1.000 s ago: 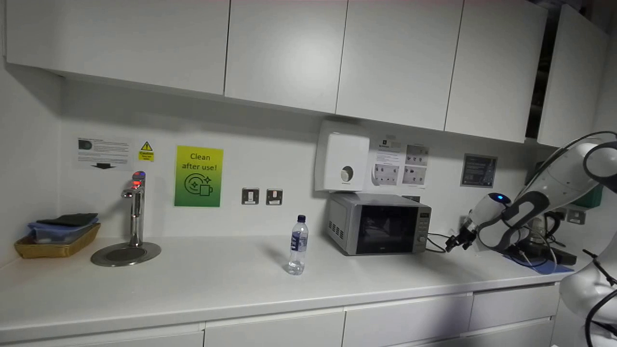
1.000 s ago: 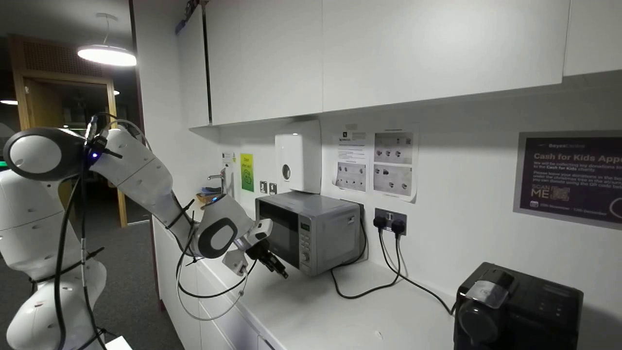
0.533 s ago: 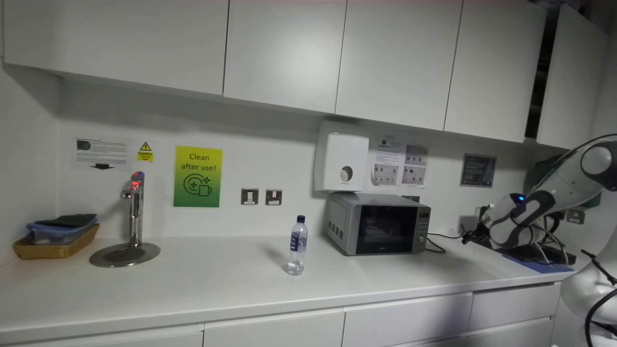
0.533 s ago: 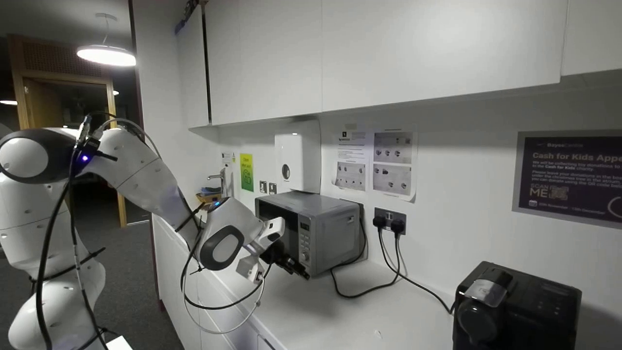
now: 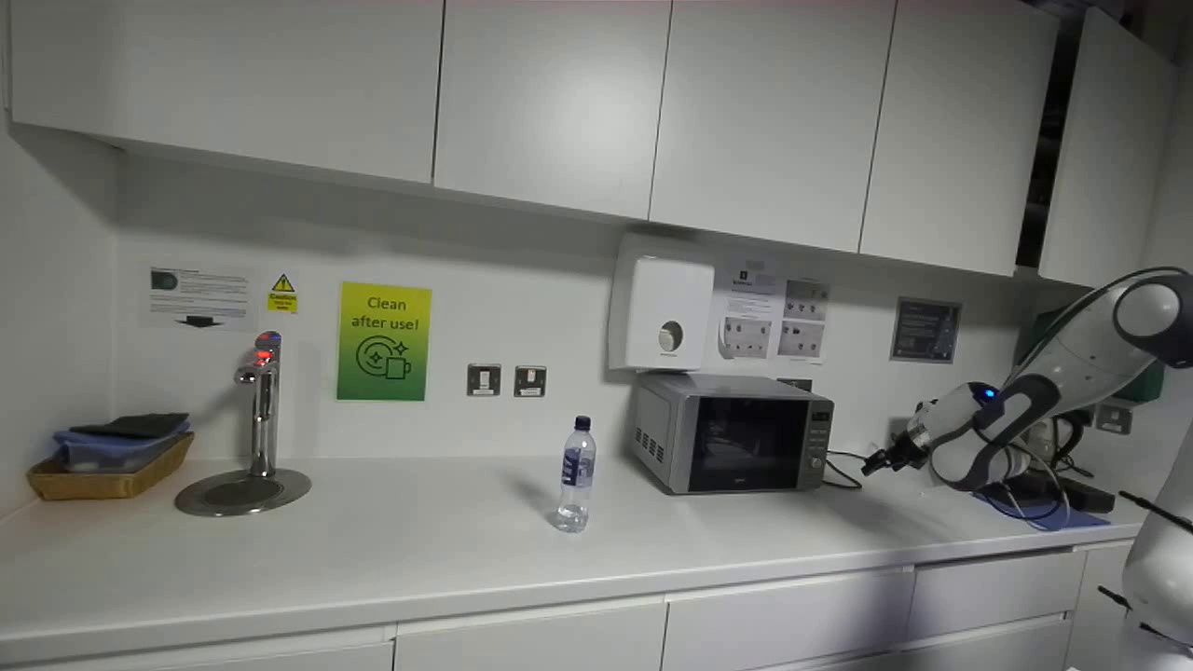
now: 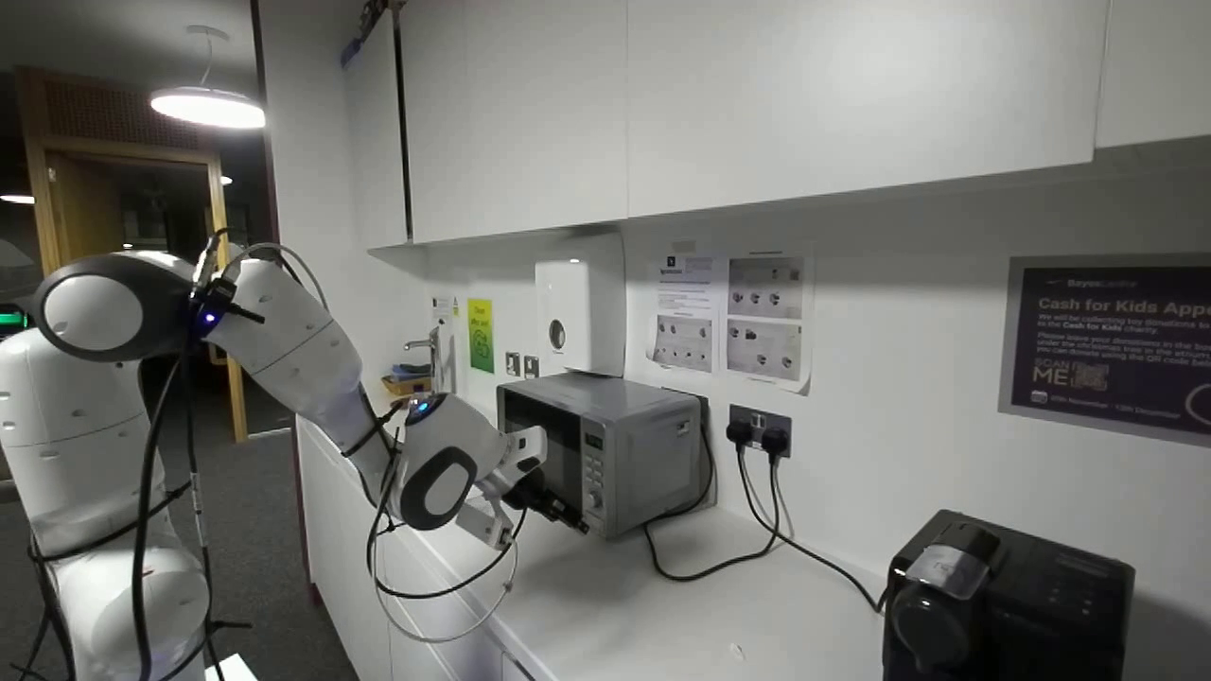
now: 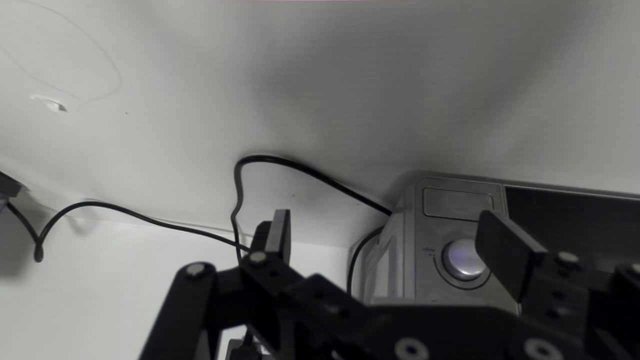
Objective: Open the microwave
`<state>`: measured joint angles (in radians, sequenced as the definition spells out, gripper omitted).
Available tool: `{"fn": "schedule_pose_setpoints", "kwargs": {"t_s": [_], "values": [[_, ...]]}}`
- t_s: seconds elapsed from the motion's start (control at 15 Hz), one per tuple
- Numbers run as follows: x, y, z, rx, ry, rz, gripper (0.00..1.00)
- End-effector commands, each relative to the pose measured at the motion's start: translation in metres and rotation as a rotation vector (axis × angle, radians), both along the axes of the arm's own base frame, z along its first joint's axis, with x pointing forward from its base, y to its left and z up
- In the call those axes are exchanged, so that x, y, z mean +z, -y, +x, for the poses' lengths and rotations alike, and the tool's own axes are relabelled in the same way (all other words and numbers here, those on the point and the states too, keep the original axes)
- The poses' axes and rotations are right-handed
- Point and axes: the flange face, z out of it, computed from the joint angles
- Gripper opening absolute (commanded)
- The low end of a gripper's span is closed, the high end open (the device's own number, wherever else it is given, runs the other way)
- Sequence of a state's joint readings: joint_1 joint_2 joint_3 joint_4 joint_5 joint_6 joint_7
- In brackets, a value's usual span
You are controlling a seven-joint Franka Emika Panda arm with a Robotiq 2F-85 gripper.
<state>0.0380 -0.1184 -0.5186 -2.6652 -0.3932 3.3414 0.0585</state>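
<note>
A Robotiq gripper [image 7: 385,226], jaws wide apart, hovers at the bottom of the wrist view near the control dial [image 7: 461,258] of a silver-grey microwave [image 5: 733,433], its door [image 5: 751,445] closed.

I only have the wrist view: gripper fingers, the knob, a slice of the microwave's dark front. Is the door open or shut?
Observer: Shut. In both exterior views the door sits flush with the control panel.
Operator: Open gripper here, one finger overlapping the control panel in my picture. Touching?
Observer: No. In an exterior view a gap shows between the gripper and the microwave.
Operator: What's nearest to it on the counter, past the end away from the gripper?
Observer: A capped plastic bottle, standing upright and apart from the microwave.
</note>
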Motion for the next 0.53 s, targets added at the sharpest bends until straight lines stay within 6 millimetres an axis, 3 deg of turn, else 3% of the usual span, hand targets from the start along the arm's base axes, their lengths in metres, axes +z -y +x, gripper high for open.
{"fn": "schedule_pose_setpoints", "kwargs": {"t_s": [0.0,0.07,0.47], "values": [[0.009,-0.011,0.002,0.027,0.048,0.028,1.00],[0.011,-0.011,0.002,0.032,0.048,0.035,0.79],[0.014,0.005,0.001,0.042,0.057,0.060,0.38]]}}
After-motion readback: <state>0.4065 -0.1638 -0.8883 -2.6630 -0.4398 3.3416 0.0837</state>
